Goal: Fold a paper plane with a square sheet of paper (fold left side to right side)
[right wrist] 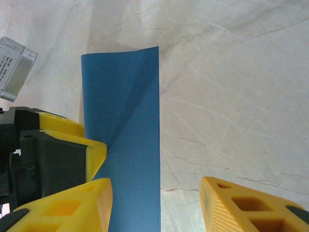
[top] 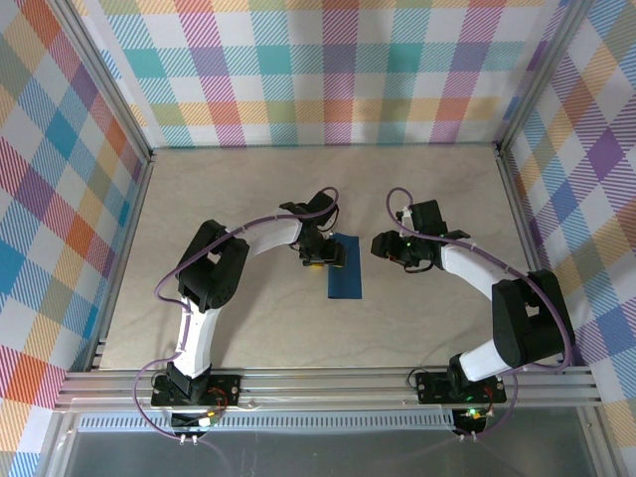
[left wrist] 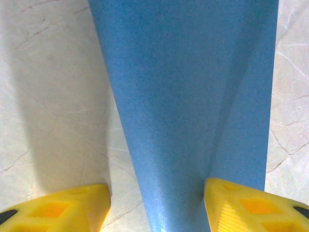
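While the thin, matte dark-blue sheet of paper (top: 346,270), folded to a narrow rectangle, lies mid-worktop (top: 238,199) on pale veined stone, the left end effector (left wrist: 157,203) straddles its bowed left edge with yellow fingers (left wrist: 241,208) spread, released. The right end effector (right wrist: 157,208) hovers just beside it, also unclenched.

I see a pale, marble-like counter (top: 248,199) with fine dark veins. On three sides of it stand walls (top: 328,70) in a pastel check pattern. An aluminium rail (top: 328,383) runs along the near edge. The light is soft and even.
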`<state>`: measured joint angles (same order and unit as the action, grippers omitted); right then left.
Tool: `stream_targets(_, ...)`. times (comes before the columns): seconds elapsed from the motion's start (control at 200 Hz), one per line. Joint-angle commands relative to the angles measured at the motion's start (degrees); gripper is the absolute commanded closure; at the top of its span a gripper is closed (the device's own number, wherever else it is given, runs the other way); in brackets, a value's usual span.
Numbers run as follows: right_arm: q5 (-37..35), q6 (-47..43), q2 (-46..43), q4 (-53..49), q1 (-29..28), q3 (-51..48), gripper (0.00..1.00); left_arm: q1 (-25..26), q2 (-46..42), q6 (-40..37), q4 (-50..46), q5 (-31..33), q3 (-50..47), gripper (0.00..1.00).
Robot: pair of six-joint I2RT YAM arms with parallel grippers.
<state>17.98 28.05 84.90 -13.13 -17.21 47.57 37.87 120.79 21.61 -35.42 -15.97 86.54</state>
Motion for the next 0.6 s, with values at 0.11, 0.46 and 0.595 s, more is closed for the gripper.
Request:
stream_targets(0.11,-0.31,-0.60,-0.79,-0.05,0.15,-0.95,0.49,2.83,8.64,0.10,4.05,-2.32,-2.69,0.42)
stream_targets(0.46,-0.22,-0.56,-0.81,0.05,0.17,-1.10,0.49,2.83,9.50,0.06,3.43,-2.66,-1.94,0.41)
stream_targets(0.595,-0.14,-0.55,-0.79,0.08,0.17,-1.17,0.49,2.78,9.92,0.16,3.25,-2.93,-1.81,0.41)
